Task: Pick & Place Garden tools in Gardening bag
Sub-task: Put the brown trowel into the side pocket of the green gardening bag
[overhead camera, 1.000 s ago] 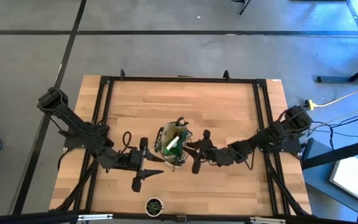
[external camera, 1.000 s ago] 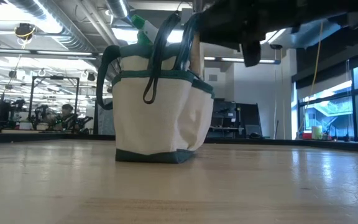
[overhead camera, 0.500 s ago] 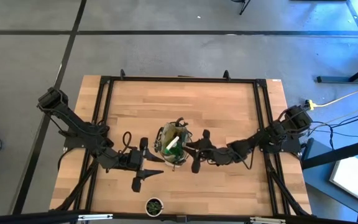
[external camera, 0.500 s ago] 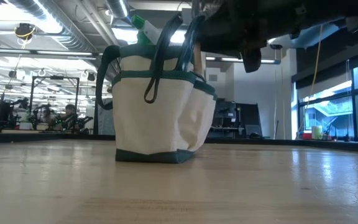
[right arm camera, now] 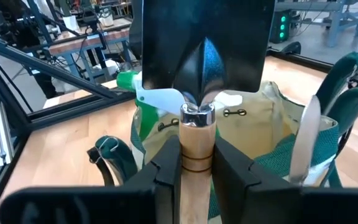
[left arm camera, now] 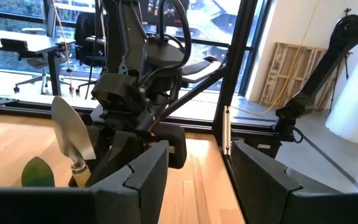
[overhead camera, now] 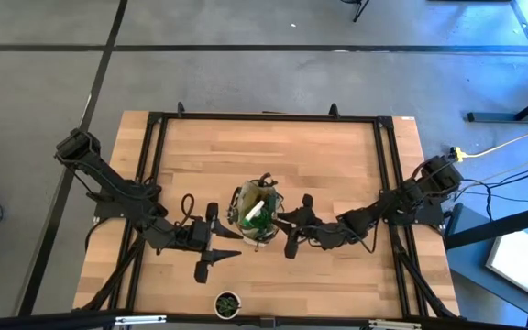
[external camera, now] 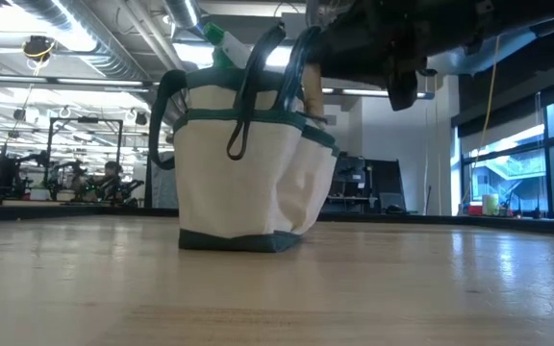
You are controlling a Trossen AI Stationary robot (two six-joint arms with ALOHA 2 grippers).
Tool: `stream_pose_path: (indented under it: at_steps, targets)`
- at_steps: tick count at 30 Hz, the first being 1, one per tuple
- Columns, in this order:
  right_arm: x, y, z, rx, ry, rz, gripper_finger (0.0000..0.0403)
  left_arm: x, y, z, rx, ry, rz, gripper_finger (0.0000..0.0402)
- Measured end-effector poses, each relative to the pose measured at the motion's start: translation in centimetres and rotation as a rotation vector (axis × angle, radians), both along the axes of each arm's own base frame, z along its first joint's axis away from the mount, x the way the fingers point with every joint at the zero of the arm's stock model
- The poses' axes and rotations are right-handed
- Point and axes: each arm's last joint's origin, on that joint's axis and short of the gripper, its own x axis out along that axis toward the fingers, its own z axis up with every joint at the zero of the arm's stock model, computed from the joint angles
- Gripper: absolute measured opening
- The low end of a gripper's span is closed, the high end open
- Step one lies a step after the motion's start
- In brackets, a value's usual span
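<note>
Right gripper clamped on trowel handle beside gardening bag; next: lower into pocket, release.

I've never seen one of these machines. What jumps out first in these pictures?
A small tan gardening bag stands mid-table, a green spray bottle poking from its mouth. Right beside it, the right gripper has its fingers clamped on the wooden handle of a dark-bladed trowel. The left gripper waits on the bag's other side, open and empty.
</note>
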Motion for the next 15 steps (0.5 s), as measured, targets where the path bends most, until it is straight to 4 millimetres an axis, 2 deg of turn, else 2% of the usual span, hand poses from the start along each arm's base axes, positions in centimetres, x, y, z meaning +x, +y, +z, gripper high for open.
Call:
stream_pose_path:
  at_steps: [10, 15]
  targets:
    - [-0.7, -0.4, 1.1, 0.036, 0.023, -0.010, 0.0062, 0.0, 0.0, -0.1, 0.004, 0.005, 0.003, 0.0171]
    - [-0.8, -0.6, 0.8, 0.043, 0.037, -0.053, 0.0064, 0.0, 0.0, -0.1, 0.004, 0.005, 0.004, 0.0171]
